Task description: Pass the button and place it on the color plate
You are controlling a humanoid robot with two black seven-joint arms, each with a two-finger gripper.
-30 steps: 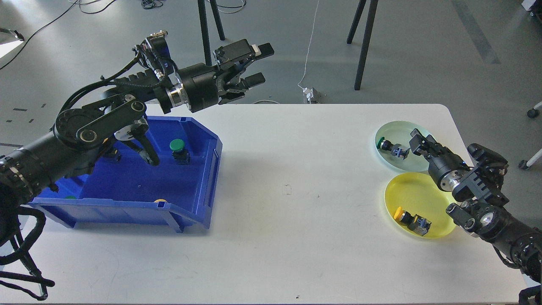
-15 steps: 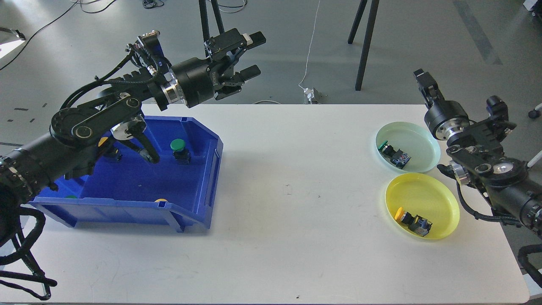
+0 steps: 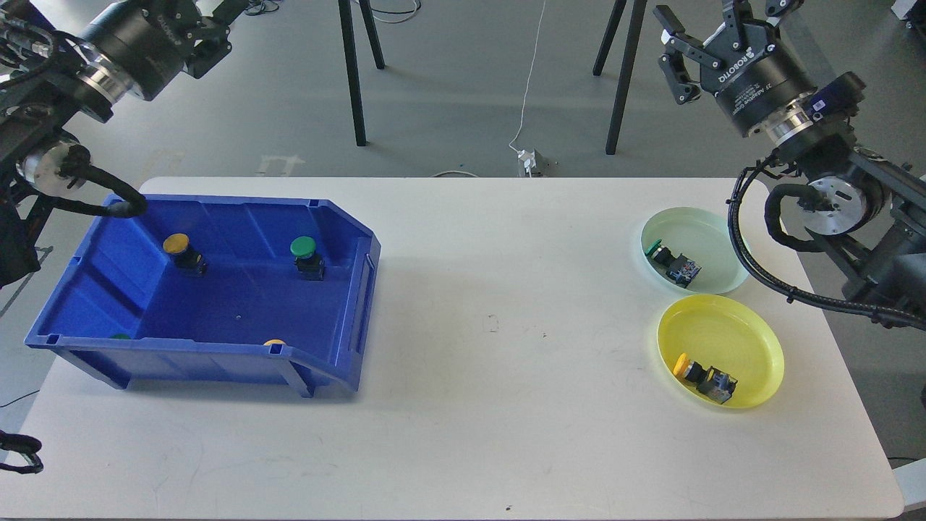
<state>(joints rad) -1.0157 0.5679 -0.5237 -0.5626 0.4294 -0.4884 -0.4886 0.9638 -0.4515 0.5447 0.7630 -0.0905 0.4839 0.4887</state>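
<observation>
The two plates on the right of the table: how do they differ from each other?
The green plate is pale green and lies farther from me; the yellow plate is bright yellow and lies nearer. The green plate holds a green-capped button, while the yellow plate holds a yellow-capped button. Both are round and shallow, each holds one button lying on its side, and their rims nearly meet.
</observation>
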